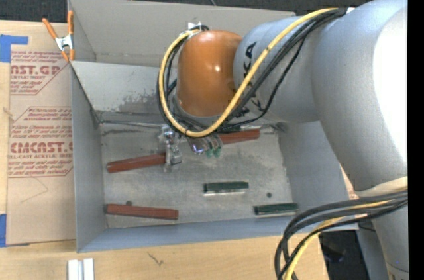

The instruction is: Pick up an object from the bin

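gripper [171, 151] sits low at the right end of the upper brown stick [136, 165]; i can't tell its width. approach step, i reckon; closing and lifting looks next.

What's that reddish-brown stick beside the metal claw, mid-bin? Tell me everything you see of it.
The reddish-brown stick is long, thin and flat, plainly coloured with no markings; its material cannot be told. It lies flat on the bin floor, left of centre, slightly slanted, its right end higher in the view. That end meets the gripper, which stands right over it; whether it is gripped cannot be told. Nothing else touches it; a similar stick lies apart, nearer the front wall.
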`<state>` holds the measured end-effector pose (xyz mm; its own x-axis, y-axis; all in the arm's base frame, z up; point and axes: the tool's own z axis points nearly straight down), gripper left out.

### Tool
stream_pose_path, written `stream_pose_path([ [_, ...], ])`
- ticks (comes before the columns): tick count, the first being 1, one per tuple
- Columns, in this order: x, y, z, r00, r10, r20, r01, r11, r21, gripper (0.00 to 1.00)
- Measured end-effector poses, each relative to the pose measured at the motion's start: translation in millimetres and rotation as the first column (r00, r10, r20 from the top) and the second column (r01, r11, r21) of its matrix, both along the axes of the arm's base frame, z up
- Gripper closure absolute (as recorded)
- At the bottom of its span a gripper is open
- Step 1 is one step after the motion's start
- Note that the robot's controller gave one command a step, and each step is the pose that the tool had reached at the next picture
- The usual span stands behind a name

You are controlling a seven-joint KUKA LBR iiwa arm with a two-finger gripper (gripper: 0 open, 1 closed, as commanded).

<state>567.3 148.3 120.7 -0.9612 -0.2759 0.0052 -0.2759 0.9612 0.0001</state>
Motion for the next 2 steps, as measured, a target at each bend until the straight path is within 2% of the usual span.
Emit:
stream_pose_path([
  [1,13.6,-0.5,69.3,0.986,-0.169,0.004,0.169,0.986,0.003,1.0],
  [2,9.6,6.5,-53.3,0.999,-0.031,0.008,0.031,1.0,0.003,0.0],
])
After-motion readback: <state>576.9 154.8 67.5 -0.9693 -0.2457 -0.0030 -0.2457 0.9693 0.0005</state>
